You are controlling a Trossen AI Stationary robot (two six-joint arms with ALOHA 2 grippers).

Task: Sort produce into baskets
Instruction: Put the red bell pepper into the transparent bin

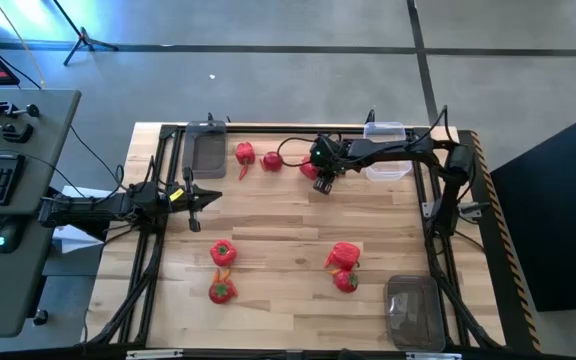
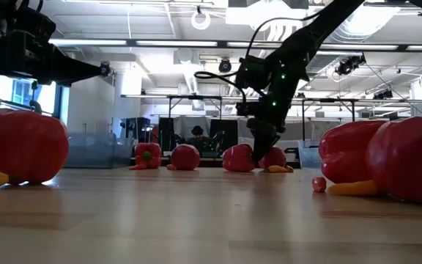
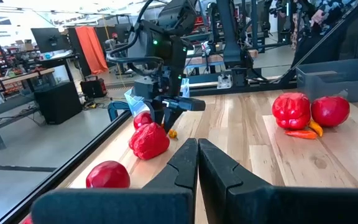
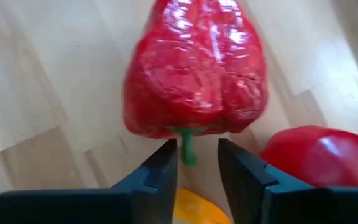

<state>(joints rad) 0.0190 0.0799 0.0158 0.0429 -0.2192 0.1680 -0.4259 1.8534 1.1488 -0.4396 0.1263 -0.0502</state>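
The right gripper [image 4: 194,165] fills the near edge of its own wrist view: two dark fingers [image 4: 157,171] stand a little apart, with the green stem [image 4: 187,146] of a red pepper [image 4: 194,68] just in the gap between their tips. The fingers are not seen pressing on the stem. The pepper's body lies on the wooden table [image 4: 36,74] directly ahead of the fingertips. A second red piece [image 4: 319,155] sits just beside the outer finger, and a small orange piece [image 4: 194,208] shows below the gap, between the fingers.

From above, this gripper [image 1: 323,180] hangs over the far middle of the table, with a red piece [image 1: 309,170] touching its fingers and a clear basket [image 1: 386,150] near behind the arm. Two more red pieces [image 1: 245,153] [image 1: 271,162] lie farther off to its side, near a grey basket [image 1: 208,148].

The left gripper [image 1: 200,197] waits over the table's left side, its fingers [image 3: 179,165] pressed together with nothing between them. Off to its side, toward the table's near edge, lie two red pieces [image 1: 223,252] [image 1: 221,291]. Another red pair [image 1: 344,256] [image 1: 345,281] rests beyond, near a third basket [image 1: 413,310].
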